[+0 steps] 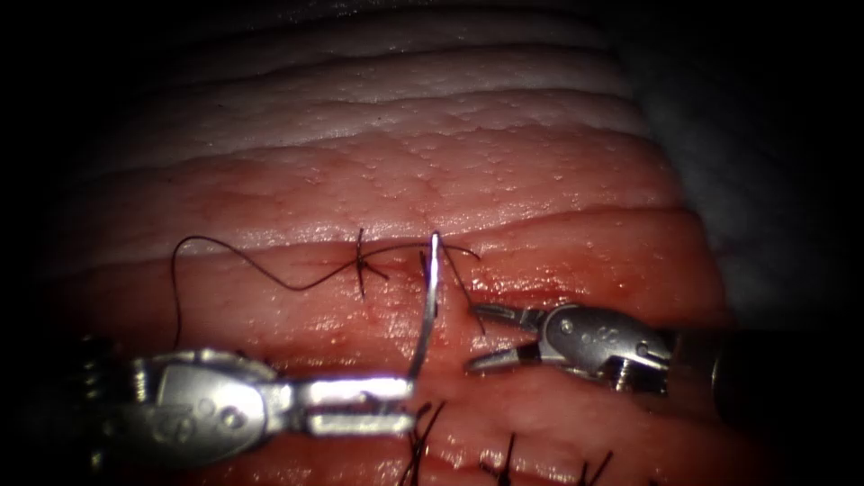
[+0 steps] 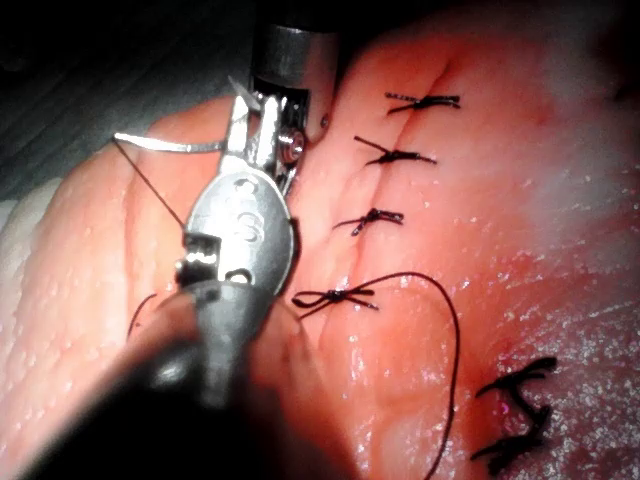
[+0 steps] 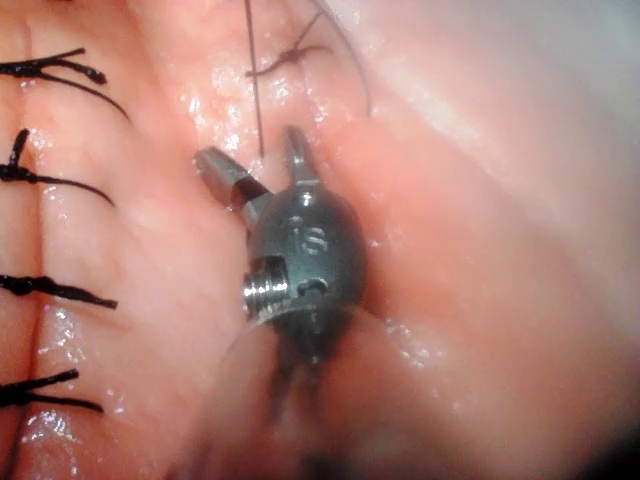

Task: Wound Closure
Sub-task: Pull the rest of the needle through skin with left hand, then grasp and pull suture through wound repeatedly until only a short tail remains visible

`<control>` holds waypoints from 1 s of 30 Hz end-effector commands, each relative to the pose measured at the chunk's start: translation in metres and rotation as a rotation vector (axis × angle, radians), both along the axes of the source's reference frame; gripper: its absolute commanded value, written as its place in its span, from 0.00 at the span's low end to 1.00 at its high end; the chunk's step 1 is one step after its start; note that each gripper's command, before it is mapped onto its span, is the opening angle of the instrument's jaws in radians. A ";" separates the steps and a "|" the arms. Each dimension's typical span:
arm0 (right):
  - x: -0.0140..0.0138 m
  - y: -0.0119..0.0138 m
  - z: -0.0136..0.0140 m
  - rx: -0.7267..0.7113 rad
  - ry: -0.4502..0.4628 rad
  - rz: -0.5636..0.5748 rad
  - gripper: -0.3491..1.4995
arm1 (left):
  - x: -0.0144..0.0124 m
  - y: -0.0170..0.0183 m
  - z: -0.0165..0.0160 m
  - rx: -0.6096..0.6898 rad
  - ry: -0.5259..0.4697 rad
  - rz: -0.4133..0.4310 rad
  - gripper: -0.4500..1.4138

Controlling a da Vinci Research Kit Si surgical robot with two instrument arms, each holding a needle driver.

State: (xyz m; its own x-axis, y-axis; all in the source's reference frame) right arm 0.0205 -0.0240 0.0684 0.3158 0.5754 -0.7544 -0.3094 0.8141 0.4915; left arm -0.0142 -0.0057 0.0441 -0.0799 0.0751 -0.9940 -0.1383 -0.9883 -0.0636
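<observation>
Tissue (image 1: pixel 504 180) takes up pretty much the whole scene, pink and ridged, glistening wet, with dark surroundings around its edges. Row of tied stitches (image 2: pixel 395 156) runs along the closed cut in the left wrist view, and the endoscope view has one knot (image 1: pixel 362 264) sitting on the cut line with a long loose thread (image 1: pixel 234 250) curling off to the left.

Left tool (image 1: pixel 409 396) comes in low from the left, lying nearly flat, jaws pressed together on the needle (image 1: pixel 430 301) at its lower end. The needle stands up from there, curving toward the cut, blunt, thread-carrying end up by the thread just right of the knot.

Right tool (image 1: pixel 475 337) reaches in from the right, jaws spread wide and holding nothing, just beside the needle's shaft, a thread strand (image 3: pixel 256 90) running near its jaws.
</observation>
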 end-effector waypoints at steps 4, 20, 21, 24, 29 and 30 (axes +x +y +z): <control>0.0008 -0.0001 0.0001 0.010 0.001 0.000 0.39 | 0.0001 0.0002 -0.0001 -0.026 0.037 -0.033 0.00; 0.0006 0.0001 -0.0031 0.151 -0.046 0.109 0.00 | 0.0002 -0.0040 0.0015 -0.049 0.026 0.009 0.00; 0.0004 -0.0002 -0.0036 0.160 -0.049 0.106 0.00 | 0.0003 -0.0043 0.0014 -0.039 0.021 0.011 0.00; 0.0003 -0.0011 -0.0053 0.174 -0.062 0.097 0.00 | 0.0008 -0.0052 0.0011 -0.023 0.008 0.031 0.00; 0.0007 -0.0028 -0.0090 0.196 -0.039 0.074 0.00 | 0.0014 -0.0059 0.0003 0.004 0.008 0.045 0.00; 0.0009 -0.0032 -0.0100 0.199 -0.034 0.074 0.00 | 0.0015 -0.0061 0.0000 0.009 0.007 0.046 0.00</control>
